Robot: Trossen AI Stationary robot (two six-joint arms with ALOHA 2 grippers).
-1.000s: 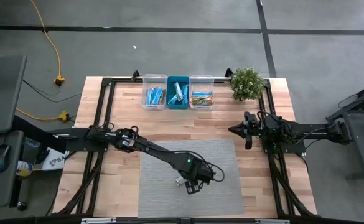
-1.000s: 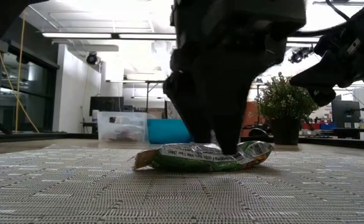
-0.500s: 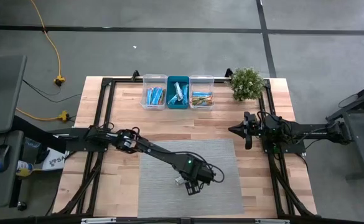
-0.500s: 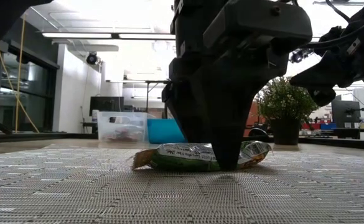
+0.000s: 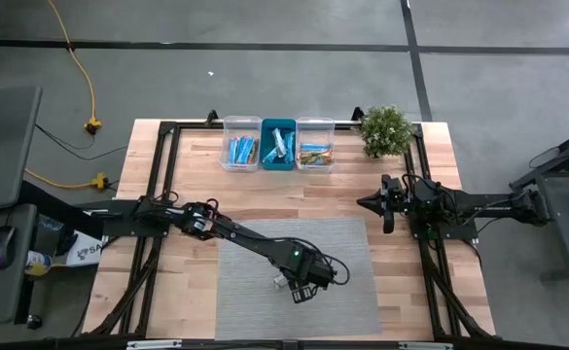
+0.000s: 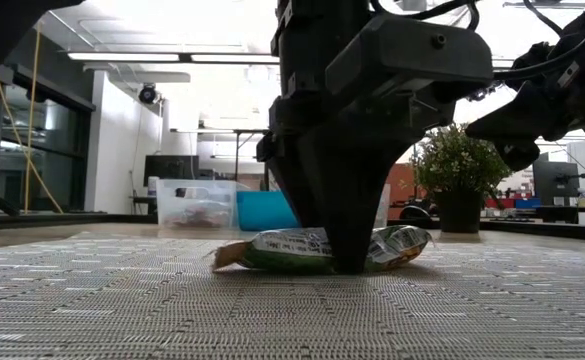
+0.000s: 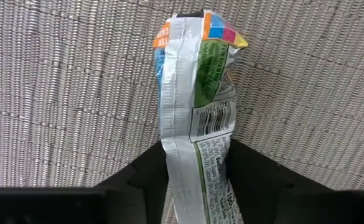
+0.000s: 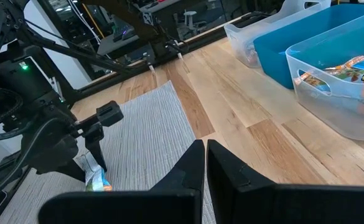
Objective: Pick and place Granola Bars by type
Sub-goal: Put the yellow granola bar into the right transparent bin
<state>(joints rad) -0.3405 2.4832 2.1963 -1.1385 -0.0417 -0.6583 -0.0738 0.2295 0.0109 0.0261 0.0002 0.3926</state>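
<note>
Left claw point(image 6: 344, 262) down on grey woven mat point(image 5: 265, 243), fingers pressed against both sides of crinkled green-and-white wrapped granola bar point(image 7: 197, 118), grasping it mid-length. Best squeezed firm before lifting straight up. Right claw point(image 5: 385, 205) clenched, parked at bench edge.

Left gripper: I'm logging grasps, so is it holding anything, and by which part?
The left gripper has its fingers on either side of a granola bar on the grey mat, around the wrapper's middle; a firm grip cannot be told.
</note>
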